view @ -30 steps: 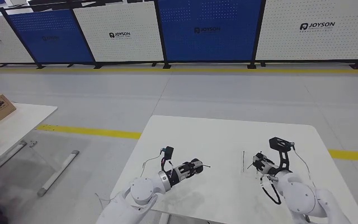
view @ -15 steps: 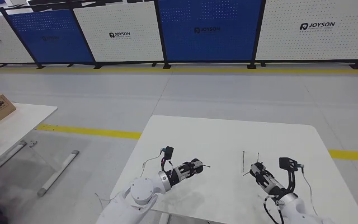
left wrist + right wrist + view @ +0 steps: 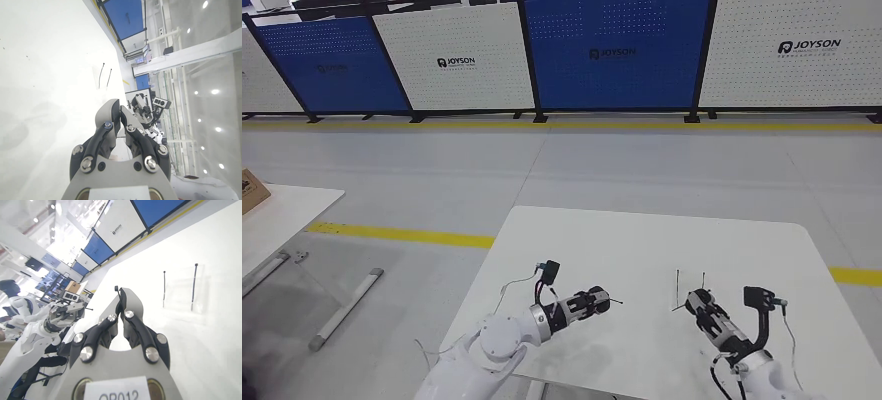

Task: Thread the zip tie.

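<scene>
Zip tie (image 3: 116, 288) is pinched in the right gripper (image 3: 120, 294). The right wrist view shows its head poking past the closed fingers. The top view adds where the arms are: both hover by the near edge of the table (image 3: 642, 235), tips turned inward, well apart. The left gripper (image 3: 594, 300) squeezes a second zip tie (image 3: 88, 309), which sticks out sideways. Two spare zip ties (image 3: 164, 288) lie just past the right gripper.

4 black zip ties (image 3: 164, 289): 2 lie parallel, 2 are pinched.
</scene>
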`<state>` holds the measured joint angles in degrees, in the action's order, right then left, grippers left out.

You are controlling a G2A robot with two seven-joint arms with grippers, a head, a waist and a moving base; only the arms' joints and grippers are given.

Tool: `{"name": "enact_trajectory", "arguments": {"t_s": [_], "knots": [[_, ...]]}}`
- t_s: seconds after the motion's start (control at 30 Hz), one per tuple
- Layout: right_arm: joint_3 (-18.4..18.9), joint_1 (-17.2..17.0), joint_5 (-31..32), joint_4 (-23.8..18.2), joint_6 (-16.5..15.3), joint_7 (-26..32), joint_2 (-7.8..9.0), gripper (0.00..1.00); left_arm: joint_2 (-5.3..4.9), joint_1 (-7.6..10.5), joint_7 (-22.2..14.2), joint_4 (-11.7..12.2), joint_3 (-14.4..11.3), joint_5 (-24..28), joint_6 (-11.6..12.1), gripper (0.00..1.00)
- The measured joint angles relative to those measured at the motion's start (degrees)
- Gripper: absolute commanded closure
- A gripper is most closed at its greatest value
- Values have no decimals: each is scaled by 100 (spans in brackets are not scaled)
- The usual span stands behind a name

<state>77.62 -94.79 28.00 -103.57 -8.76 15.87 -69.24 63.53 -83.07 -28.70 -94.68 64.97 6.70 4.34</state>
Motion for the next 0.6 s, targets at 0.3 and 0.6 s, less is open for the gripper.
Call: {"name": "enact_trajectory", "arguments": {"t_s": [0.3,0.6], "knots": [[-405,-227,224,93,-340,-1066,-75,100,4,22,55,-98,-172,-350,17,100],[-458,-217,212,103,-271,-1281,-98,100,6,23,75,-101,-173,-339,19,100]]}}
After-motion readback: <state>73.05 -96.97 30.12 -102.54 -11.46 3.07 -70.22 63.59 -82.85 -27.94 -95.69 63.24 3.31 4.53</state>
